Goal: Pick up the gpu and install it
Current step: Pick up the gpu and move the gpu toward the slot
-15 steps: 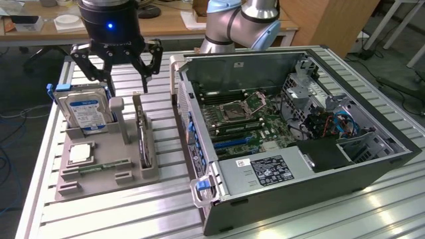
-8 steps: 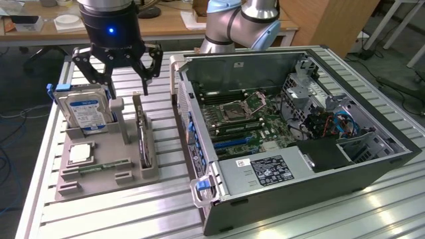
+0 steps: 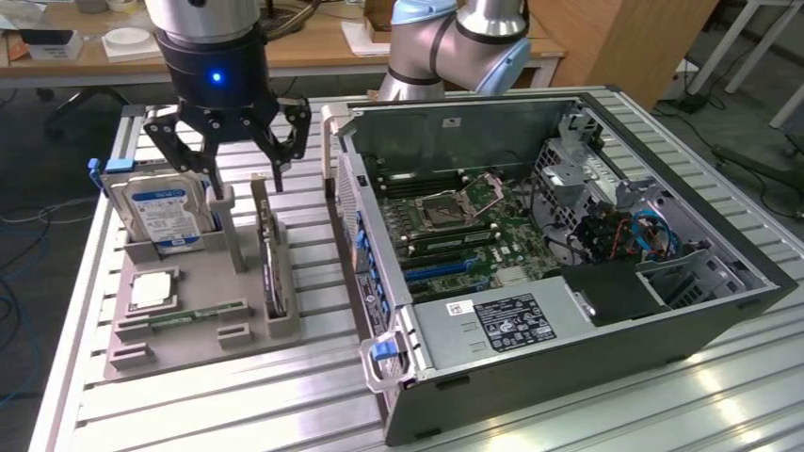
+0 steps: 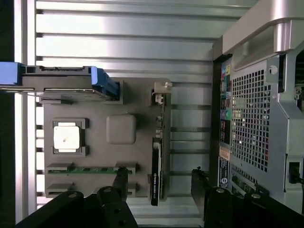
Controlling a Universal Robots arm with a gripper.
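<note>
Gripper (image 3: 243,177) hung wide open and empty over the tray (image 3: 188,350). Gpu (image 3: 266,252) stood on edge in the tray slot nearest the case (image 3: 590,334), untouched, just below the fingertips. In wrist view it sat between them.

Lighting's pretty even in the exterior view: soft overhead room light, so shadows stay faint around the grey parts tray (image 3: 188,350). The aluminium table (image 3: 703,395) throws a washed-out sheen toward the exterior view's right, and the drive-bay end of the computer case (image 3: 566,367) sinks into shadow. A blue status light (image 3: 215,75) glows on the arm's wrist. The wrist view is harsher: the table slats blow out to near white, the CPU (image 4: 66,137) lid glares white too, the case's handle (image 4: 266,23) shines, and the gripper (image 4: 159,176) is a near-black silhouette.
</note>
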